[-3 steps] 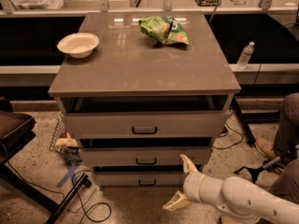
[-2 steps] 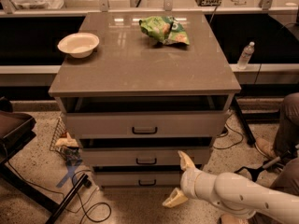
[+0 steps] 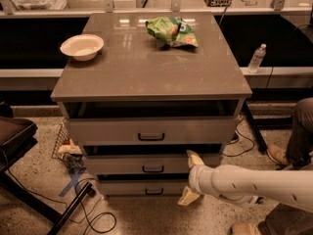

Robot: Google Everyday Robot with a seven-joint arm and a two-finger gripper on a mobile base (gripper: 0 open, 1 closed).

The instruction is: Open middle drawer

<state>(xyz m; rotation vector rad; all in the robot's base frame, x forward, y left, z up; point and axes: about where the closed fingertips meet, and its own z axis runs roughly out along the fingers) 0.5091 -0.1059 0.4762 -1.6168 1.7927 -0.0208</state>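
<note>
The middle drawer point(image 3: 117, 165) is a pale grey front with a small black bar handle point(image 3: 153, 169), between a taller top drawer point(image 3: 151, 130) and a narrow bottom drawer point(image 3: 142, 187). A dark gap shows above its front panel. My gripper point(image 3: 191, 177), on a white arm coming in from the right, is open and empty. Its cream fingers are spread one above the other, the upper fingertip point(image 3: 194, 157) at the drawer's right part and the lower one point(image 3: 188, 196) by the bottom drawer. It sits to the right of the handle and does not touch it.
On the cabinet top point(image 3: 146, 67) lie a white bowl point(image 3: 81, 46) and a green chip bag point(image 3: 172, 31). A water bottle point(image 3: 256, 58) stands to the right. A person's leg and shoe point(image 3: 288, 146) are at the right, and cables and a small basket point(image 3: 68, 148) at the left.
My gripper has come closer to the drawer fronts. The drawers have not moved.
</note>
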